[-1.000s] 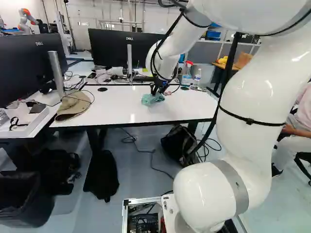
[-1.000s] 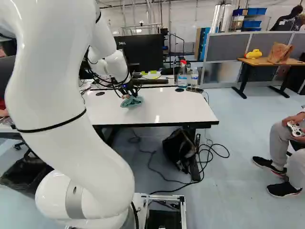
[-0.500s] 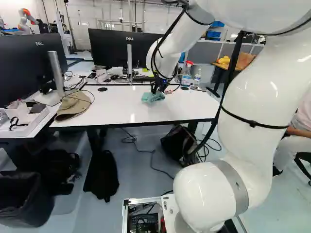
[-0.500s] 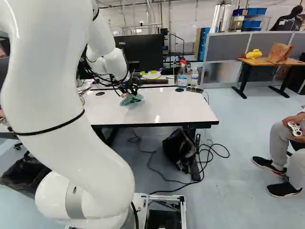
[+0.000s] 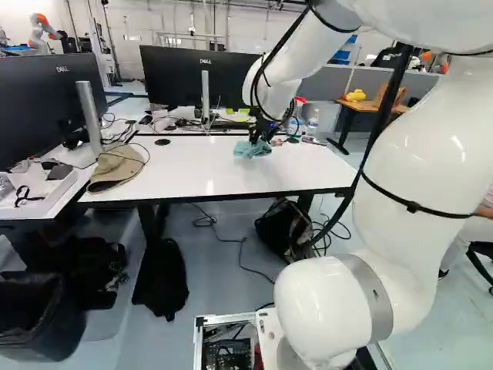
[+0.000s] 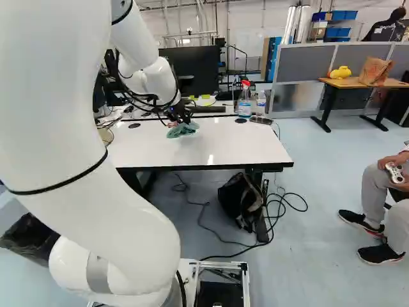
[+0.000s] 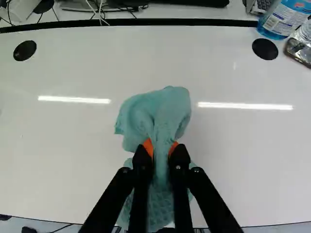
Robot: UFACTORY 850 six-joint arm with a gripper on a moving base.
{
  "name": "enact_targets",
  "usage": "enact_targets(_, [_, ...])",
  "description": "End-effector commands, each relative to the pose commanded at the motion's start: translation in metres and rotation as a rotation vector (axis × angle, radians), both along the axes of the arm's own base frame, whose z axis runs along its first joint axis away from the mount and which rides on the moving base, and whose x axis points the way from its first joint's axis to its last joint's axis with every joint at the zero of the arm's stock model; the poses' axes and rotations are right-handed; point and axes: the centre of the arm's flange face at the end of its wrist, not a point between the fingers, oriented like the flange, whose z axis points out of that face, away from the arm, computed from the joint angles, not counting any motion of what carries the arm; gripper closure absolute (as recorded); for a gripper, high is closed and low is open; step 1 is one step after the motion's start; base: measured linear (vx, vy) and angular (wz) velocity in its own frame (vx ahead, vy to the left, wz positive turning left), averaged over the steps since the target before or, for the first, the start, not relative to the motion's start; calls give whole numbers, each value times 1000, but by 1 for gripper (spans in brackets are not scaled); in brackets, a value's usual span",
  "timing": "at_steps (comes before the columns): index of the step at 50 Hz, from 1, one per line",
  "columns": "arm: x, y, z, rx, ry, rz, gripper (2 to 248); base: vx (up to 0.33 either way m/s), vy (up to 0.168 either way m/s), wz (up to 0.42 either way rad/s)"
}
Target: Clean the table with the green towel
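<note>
In the left base view my gripper (image 5: 263, 139) is over the white table (image 5: 185, 173), with the green towel (image 5: 251, 149) bunched below it. The wrist view shows the gripper (image 7: 161, 148) shut on the towel (image 7: 158, 114), its orange pads pinching a fold from two sides. Part of the cloth spreads ahead of the fingers and part hangs back beneath them. The towel lies against or just above the table top (image 7: 73, 160); which of the two I cannot tell.
A spray bottle (image 6: 245, 101) and a clear bottle (image 6: 261, 102) stand at the table's far right, beside a dark flat object (image 6: 261, 119). A tan hat (image 5: 117, 167) lies at the left end. Monitors (image 5: 181, 77) stand behind. Another robot (image 5: 42, 32) is far back.
The arm has carried the gripper and towel rightward and slightly away across the table. The base has not moved, and the grip on the towel looks unchanged.
</note>
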Motion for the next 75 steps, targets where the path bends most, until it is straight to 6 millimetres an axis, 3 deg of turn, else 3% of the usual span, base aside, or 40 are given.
enact_targets(38, [36, -64, 0, 0, -7, -123, 199, 0, 0, 0])
enact_targets(75, [95, -113, -3, -2, -32, -196, 199, 0, 0, 0])
